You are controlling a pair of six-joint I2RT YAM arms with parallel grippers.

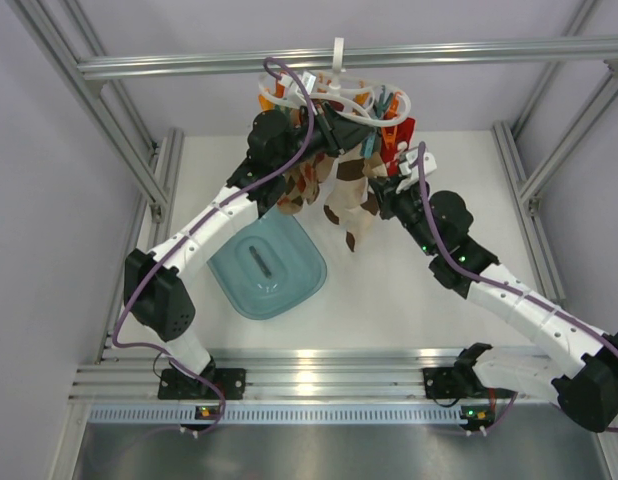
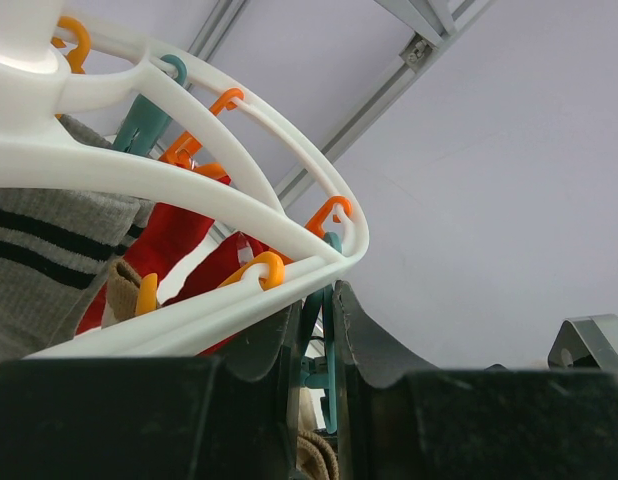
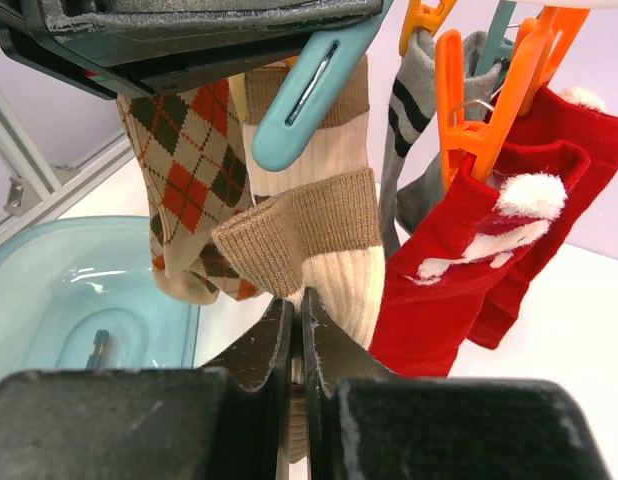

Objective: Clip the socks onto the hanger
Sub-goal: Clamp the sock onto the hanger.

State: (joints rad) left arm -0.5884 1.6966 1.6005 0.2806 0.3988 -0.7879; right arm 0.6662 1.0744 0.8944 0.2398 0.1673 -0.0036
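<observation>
1. We see the hanger (image 1: 341, 88), a smooth white plastic oval ring with orange and teal pegs. It hooks on the aluminium bar (image 1: 469, 52) above the middle of the worktop's far edge.
2. Our left gripper (image 2: 317, 302) has its fingers almost together, clamped on a slim teal peg (image 2: 327, 370) under the ring's rim.
3. Our right gripper (image 3: 297, 315) is pinched tight on a ribbed cream-and-tan sock (image 3: 324, 225), whose soft cuff is folded just below that peg.
4. An argyle sock (image 3: 189, 170), a grey striped sock (image 3: 409, 110) and a fuzzy red sock (image 3: 469, 270) hang beside it.
5. A glossy, round-cornered teal tub (image 1: 267, 268) lies toward the near-left corner.
</observation>
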